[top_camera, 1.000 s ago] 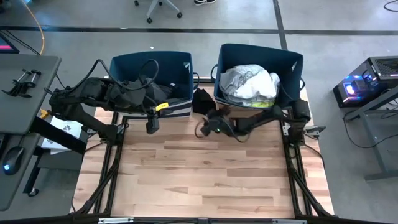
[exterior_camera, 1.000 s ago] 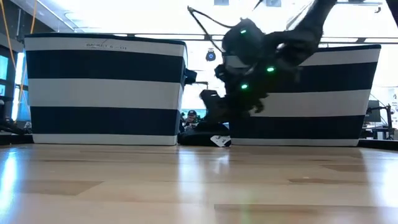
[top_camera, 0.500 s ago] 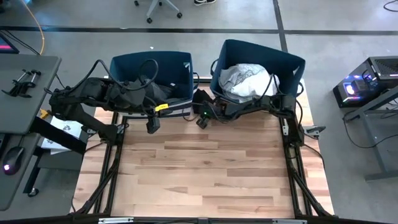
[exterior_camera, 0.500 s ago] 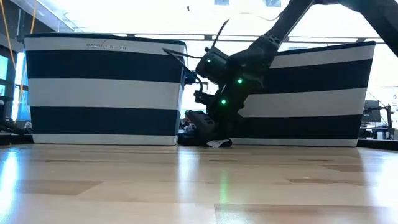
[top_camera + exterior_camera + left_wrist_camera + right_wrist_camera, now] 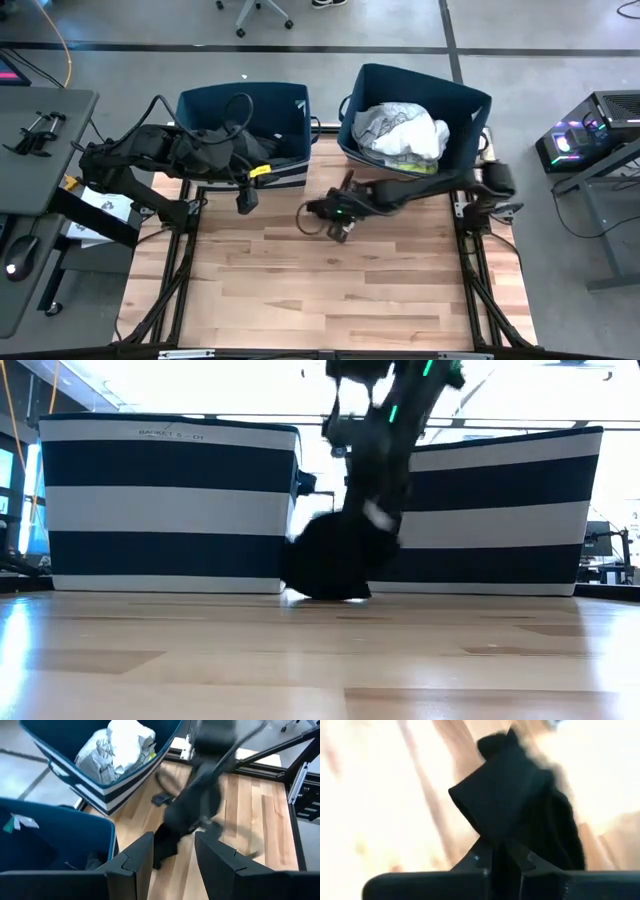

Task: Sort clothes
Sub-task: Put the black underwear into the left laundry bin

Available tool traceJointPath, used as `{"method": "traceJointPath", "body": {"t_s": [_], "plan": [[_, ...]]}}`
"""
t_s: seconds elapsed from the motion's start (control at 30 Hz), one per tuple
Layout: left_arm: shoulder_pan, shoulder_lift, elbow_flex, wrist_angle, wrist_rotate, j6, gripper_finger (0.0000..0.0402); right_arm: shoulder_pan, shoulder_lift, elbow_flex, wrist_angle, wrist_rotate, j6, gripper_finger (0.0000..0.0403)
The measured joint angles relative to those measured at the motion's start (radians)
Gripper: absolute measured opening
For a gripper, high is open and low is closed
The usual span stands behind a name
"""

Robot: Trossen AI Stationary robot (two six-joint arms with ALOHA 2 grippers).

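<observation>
On the far left we see the left bin at the back of the table, w/ dark clothes inside. The left gripper hangs just in front of that bin. Its fingers stand partly apart and hold nothing, same as a sec ago, so that arm just waits. Next, near the middle, is the right gripper. A sec ago it was reaching w/ fingers apart into the gap between the two bins, where a black garment lay on the wood. Now its fingers are pinched tight on that black garment and the arm has pulled back over the open wood. In the low view the cloth hangs as a dark lump w/ its bottom edge maybe brushing the table; we can't quite tell, the shot is smeared by the move. On the right the right bin holds white and light grey clothes plus a bit of neon yellow. So the pick worked, we think. This looks like the last loose piece on the table. Being black, it prob. belongs in the left bin w/ the other dark things.
</observation>
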Motion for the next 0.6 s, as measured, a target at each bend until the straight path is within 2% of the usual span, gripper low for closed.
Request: {"method": "traceJointPath", "body": {"t_s": [0.13, 0.3, 0.47, 0.6], "plan": [[0.000, 0.004, 0.000, 0.042, 0.022, 0.066, 0.0131, 0.061, -0.157, 0.021, -0.031, 0.058, -0.043, 0.0003], [0.002, 0.044, 0.000, 0.125, 0.030, 0.247, 0.0131, 0.065, -0.347, 0.035, 0.055, 0.077, -0.135, 0.0002], [0.020, 0.117, 0.000, 0.253, 0.068, 0.439, 0.0137, 0.049, -0.461, 0.033, 0.168, 0.078, -0.208, 0.0002], [0.044, 0.199, 0.000, 0.302, 0.073, 0.470, 0.0163, 0.039, -0.490, 0.033, 0.241, 0.077, -0.246, 0.0001]]}}
